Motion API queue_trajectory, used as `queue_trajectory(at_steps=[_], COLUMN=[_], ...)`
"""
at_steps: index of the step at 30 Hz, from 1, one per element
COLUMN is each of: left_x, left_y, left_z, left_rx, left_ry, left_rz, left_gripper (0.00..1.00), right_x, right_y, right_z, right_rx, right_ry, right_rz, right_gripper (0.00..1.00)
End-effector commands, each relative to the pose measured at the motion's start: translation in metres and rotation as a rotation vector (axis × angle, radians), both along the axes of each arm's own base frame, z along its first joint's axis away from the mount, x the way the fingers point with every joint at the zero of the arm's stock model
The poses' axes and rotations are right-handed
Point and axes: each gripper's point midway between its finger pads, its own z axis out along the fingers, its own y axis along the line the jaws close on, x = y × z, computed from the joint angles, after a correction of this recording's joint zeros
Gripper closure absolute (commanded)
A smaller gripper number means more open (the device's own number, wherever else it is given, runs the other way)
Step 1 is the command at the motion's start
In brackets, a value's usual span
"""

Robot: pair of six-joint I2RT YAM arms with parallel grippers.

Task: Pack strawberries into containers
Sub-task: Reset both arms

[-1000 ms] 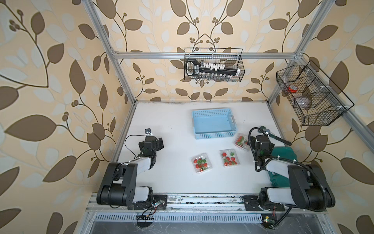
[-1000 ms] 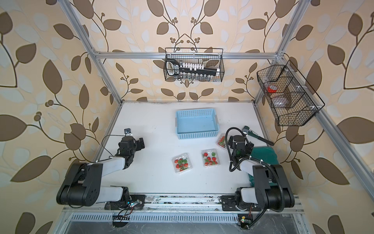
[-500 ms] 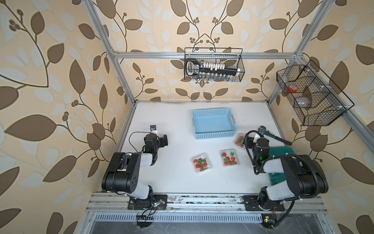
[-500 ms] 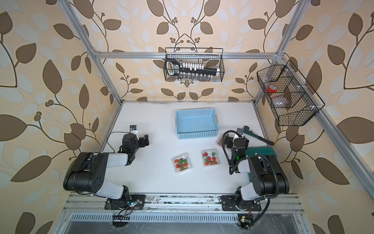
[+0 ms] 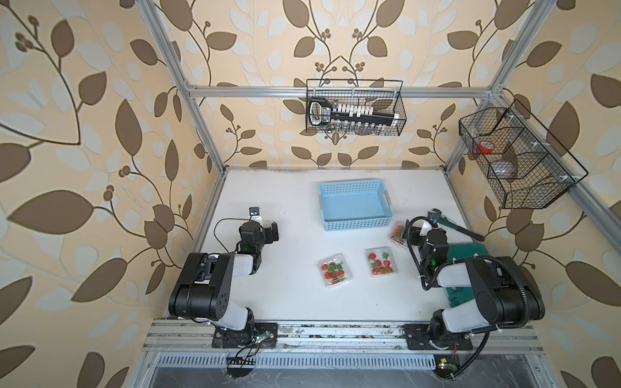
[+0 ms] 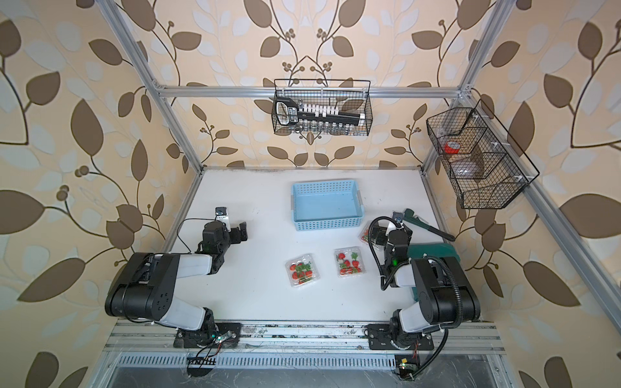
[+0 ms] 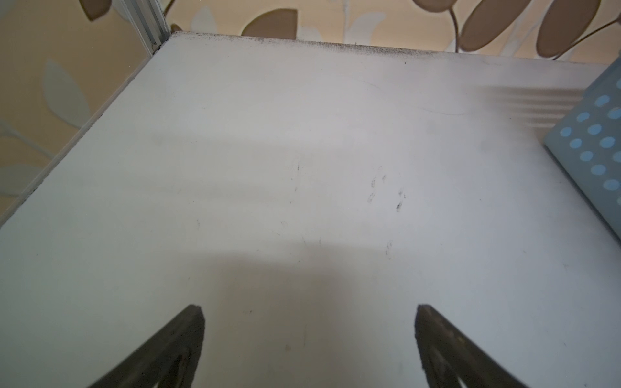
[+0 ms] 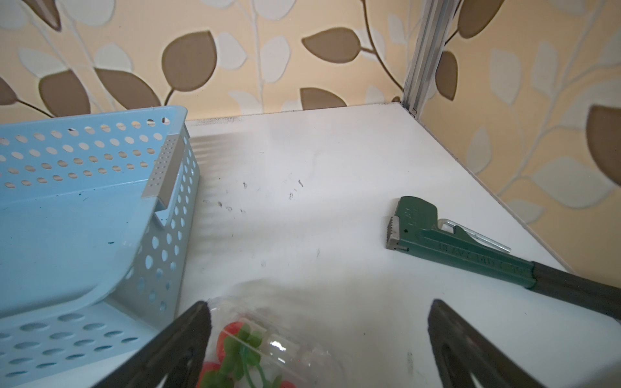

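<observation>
Three clear containers stand on the white table, each with red strawberries inside: one at front centre (image 5: 334,274) (image 6: 301,270), one to its right (image 5: 381,262) (image 6: 349,262), and one by the basket's right corner (image 5: 398,234) (image 6: 366,234). My right gripper (image 5: 415,233) (image 6: 378,235) (image 8: 319,304) hangs open just over that third container (image 8: 268,346), whose strawberries (image 8: 228,336) show beside one finger. My left gripper (image 5: 274,231) (image 6: 242,231) (image 7: 309,309) is open over bare table at the left, holding nothing.
A light blue perforated basket (image 5: 356,220) (image 6: 327,223) (image 8: 161,235) (image 7: 594,151) sits at the back centre with nothing in it. A green pipe wrench (image 5: 463,231) (image 8: 453,238) and a green cloth (image 5: 470,250) lie at the right edge. Wire baskets hang on the walls.
Both arms have shifted slightly inward, the left gripper to the right and the right gripper to the left. Jaws stayed open. The containers have not moved.
</observation>
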Motion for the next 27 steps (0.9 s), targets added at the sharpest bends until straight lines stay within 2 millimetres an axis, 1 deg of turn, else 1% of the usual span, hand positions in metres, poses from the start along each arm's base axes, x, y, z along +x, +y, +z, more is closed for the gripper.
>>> queue_trajectory(at_steps=[1,7,8,10,11,13,14,16,17,18,19,20,21,22,24,27], left_x=[0.004,0.002,0.002,0.002,0.003,0.002,0.002,0.002,0.002,0.002,0.002,0.002,0.002,0.002,0.003,0.002], left_y=[0.001,0.001,0.001,0.001,0.002,0.001,0.002,0.002,0.001,0.001,0.001,0.002,0.001,0.001,0.001,0.002], left_z=[0.005,0.006,0.005,0.005,0.006,0.005,0.006,0.006,0.006,0.005,0.005,0.006,0.006,0.005,0.006,0.005], left_rx=[0.005,0.007,0.008,0.007,0.007,0.008,0.007,0.007,0.008,0.007,0.007,0.008,0.007,0.007,0.007,0.007], left_ry=[-0.020,-0.026,-0.025,-0.025,-0.026,-0.025,-0.025,-0.026,-0.026,-0.025,-0.024,-0.026,-0.025,-0.025,-0.026,-0.025], left_rz=[-0.001,0.000,0.000,0.000,0.000,0.000,0.001,0.000,0.000,0.000,0.000,0.001,0.000,-0.001,0.000,0.001], left_gripper=[0.01,0.01,0.01,0.01,0.01,0.01,0.01,0.01,0.01,0.01,0.01,0.01,0.01,0.01,0.01,0.01], right_x=[0.005,0.005,0.005,0.007,0.007,0.003,0.003,0.008,0.008,0.006,0.004,0.004,0.007,0.008,0.007,0.007], right_y=[0.001,0.002,0.004,0.031,0.029,-0.007,-0.002,0.032,0.027,0.008,-0.002,0.005,0.018,0.021,0.005,0.005], right_z=[0.010,0.010,0.010,0.010,0.011,0.010,0.011,0.009,0.009,0.010,0.011,0.010,0.010,0.009,0.009,0.009], right_rx=[0.000,-0.001,-0.005,-0.034,-0.034,0.017,0.016,-0.022,-0.019,0.003,0.020,0.014,-0.002,-0.006,0.016,0.014], right_ry=[-0.033,-0.035,-0.036,-0.030,-0.036,-0.044,-0.045,-0.031,-0.026,-0.039,-0.049,-0.042,-0.038,-0.029,-0.033,-0.031], right_rz=[0.009,0.011,0.028,0.190,0.175,-0.025,0.004,0.209,0.177,0.060,0.013,0.058,0.140,0.151,0.058,0.059], right_gripper=[0.00,0.00,0.00,0.00,0.00,0.00,0.01,0.01,0.00,0.00,0.00,0.00,0.00,0.00,0.00,0.00])
